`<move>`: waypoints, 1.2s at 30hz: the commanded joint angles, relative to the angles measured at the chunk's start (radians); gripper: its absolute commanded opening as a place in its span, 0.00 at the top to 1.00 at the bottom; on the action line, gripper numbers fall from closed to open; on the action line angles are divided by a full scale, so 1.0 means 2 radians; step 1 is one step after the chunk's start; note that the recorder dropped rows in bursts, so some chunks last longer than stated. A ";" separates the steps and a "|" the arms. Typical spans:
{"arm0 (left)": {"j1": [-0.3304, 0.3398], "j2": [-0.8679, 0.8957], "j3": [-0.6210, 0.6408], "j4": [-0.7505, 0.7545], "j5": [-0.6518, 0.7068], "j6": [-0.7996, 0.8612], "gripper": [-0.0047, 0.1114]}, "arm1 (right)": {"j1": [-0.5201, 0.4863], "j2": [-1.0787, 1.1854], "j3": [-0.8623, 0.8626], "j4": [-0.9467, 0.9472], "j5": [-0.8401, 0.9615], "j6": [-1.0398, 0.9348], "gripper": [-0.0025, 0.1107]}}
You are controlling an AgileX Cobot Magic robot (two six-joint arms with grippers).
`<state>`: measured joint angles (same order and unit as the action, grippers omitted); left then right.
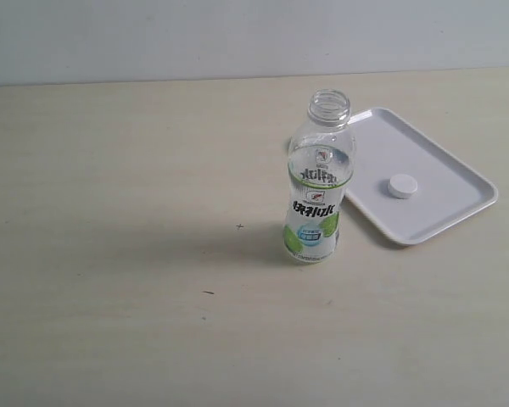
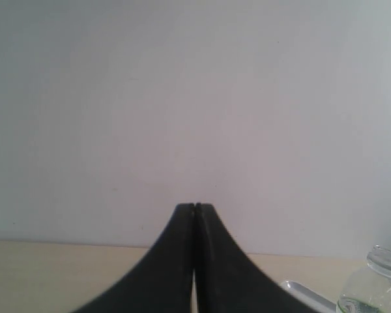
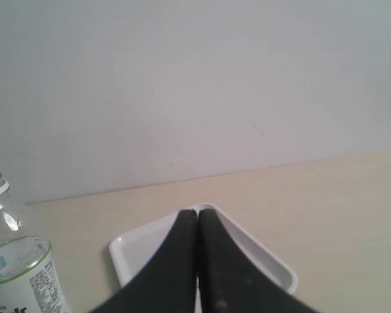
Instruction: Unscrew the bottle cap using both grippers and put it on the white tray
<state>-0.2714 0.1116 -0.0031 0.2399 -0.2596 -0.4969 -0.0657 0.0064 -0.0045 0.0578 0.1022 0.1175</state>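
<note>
The clear bottle stands upright on the table with its threaded neck bare. Its small white cap lies flat on the white tray just right of the bottle. Neither arm shows in the exterior view. In the left wrist view my left gripper is shut and empty, pointing at the wall, with the bottle and a tray corner off to one side. My right gripper is shut and empty too, held high short of the tray, the bottle beside it. The cap is hidden in both wrist views.
The pale wooden table stretches wide to the left and front of the bottle. A plain grey-white wall runs along the table's far edge.
</note>
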 commanded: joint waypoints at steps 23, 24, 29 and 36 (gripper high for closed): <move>0.081 -0.056 0.002 0.018 0.154 -0.009 0.96 | -0.002 -0.003 0.002 -0.004 -0.007 0.000 0.98; 0.081 -0.056 0.002 0.018 0.157 -0.009 0.96 | -0.002 -0.003 0.002 -0.004 -0.007 0.000 0.98; 0.081 -0.056 0.002 0.018 0.125 -0.027 0.96 | -0.002 -0.003 0.002 -0.004 -0.007 0.003 0.98; 0.081 -0.056 0.002 0.018 0.146 -0.029 0.96 | -0.002 -0.003 0.002 -0.004 -0.007 0.004 0.98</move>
<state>-0.1116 0.0057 0.0008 0.2814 0.0091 -0.5489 -0.0657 0.0064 -0.0045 0.0578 0.1005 0.1236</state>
